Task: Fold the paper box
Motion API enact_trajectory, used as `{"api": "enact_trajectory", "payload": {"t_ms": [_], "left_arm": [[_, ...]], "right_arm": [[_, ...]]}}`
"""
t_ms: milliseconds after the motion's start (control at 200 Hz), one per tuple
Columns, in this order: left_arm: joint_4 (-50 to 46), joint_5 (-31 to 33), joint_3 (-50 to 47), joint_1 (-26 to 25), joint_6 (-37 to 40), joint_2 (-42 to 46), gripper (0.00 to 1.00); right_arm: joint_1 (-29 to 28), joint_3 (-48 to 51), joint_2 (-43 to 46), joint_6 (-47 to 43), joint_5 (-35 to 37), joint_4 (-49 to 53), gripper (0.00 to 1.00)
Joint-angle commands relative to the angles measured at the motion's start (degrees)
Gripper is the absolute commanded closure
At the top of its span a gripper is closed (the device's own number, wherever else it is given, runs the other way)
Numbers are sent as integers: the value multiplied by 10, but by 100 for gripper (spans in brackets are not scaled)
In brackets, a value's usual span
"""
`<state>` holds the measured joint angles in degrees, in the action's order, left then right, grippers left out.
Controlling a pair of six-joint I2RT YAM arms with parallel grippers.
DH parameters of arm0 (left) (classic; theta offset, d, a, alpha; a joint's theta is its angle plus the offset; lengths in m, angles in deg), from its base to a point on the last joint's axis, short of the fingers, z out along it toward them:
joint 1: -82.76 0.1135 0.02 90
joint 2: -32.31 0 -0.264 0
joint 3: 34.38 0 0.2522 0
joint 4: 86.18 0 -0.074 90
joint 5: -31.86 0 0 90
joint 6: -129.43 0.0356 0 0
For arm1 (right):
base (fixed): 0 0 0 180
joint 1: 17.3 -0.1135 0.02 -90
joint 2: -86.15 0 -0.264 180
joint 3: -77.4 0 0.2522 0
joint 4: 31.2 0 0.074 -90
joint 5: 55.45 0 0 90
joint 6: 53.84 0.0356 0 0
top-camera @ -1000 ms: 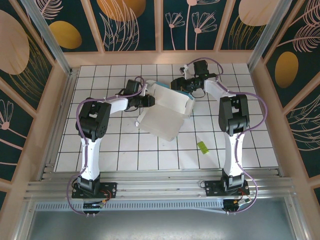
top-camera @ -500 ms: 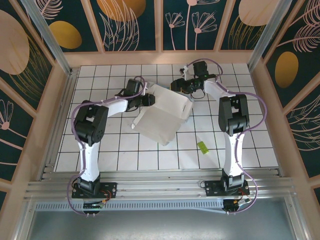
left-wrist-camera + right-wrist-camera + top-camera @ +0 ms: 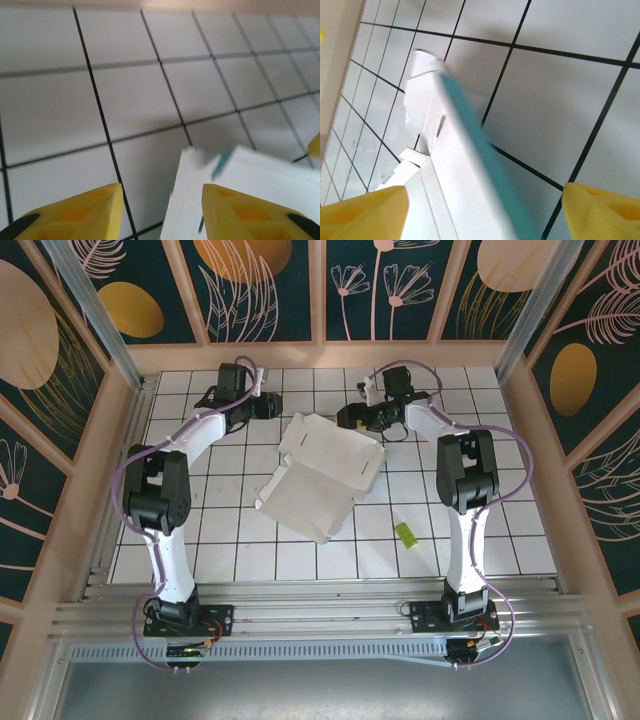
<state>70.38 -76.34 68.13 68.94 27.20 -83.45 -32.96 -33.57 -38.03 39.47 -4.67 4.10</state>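
- A small green strip (image 3: 405, 532) lies towards the near right corner of the worktop (image 3: 215, 550).
- The paper box (image 3: 322, 472) lies partly folded at the worktop's middle, white face up.
- The left gripper (image 3: 161, 187) hovers beside the box's far left corner, jaws apart and empty.
- The right gripper (image 3: 486, 189) gapes wide over the box's far edge.

The paper box (image 3: 320, 475) takes up the desk (image 3: 200, 540) centre. Bare tiles leave passage from 6 round to 9 o'clock and at 3; a lime strip (image 3: 405, 533) lies at 4. The left pincer (image 3: 272, 405) at 11 and the right pincer (image 3: 347, 418) at 1 crowd its far edge.
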Motion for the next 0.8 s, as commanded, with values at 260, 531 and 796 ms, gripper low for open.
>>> {"api": "enact_trajectory", "payload": {"t_ms": [260, 531, 796], "left_arm": [[-25, -34, -64, -3, -11, 21, 52], [4, -40, -113, -3, -30, 45, 51], [-6, -40, -100, -3, -38, 35, 51]], "right_arm": [[-23, 42, 34, -177, 197, 33, 13], [-52, -13, -25, -248, 292, 85, 25], [-63, -8, -35, -270, 293, 90, 49]]}}
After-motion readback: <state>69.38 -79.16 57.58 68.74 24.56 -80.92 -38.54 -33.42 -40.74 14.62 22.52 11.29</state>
